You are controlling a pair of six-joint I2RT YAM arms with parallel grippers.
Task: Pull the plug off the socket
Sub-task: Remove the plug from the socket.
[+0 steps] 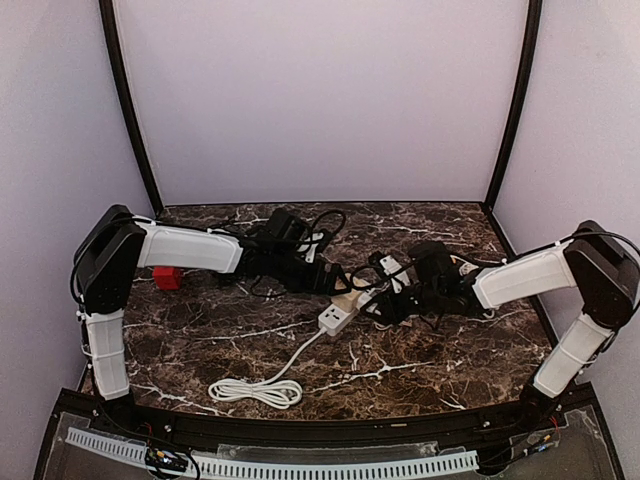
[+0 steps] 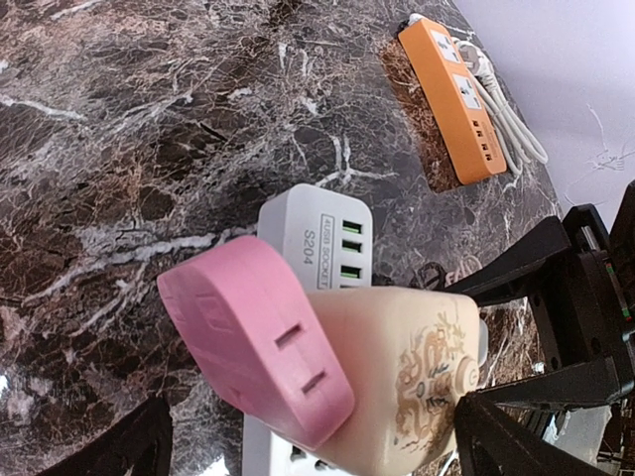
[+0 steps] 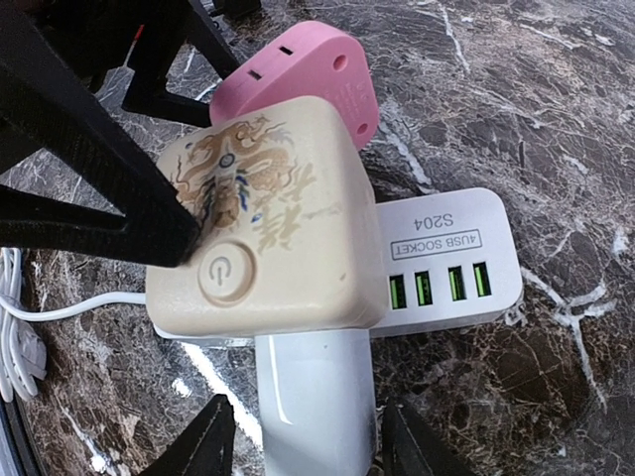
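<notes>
Cream plug point(image 3: 268, 228) seated in white power strip point(image 3: 446, 258); left gripper point(image 2: 313, 421) straddles it, right gripper point(image 3: 308, 431) a white charger; we cannot tell whether the right one clamps; we judge the plug rigid, light, glossy: grip its flat sides.

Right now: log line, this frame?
left gripper jaws straddle adapter | right gripper jaws straddle white charger | adapter not yet out

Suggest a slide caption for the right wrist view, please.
Right gripper open below the cream dragon-print plug sitting on the white USB socket strip, pink plug behind.
</notes>
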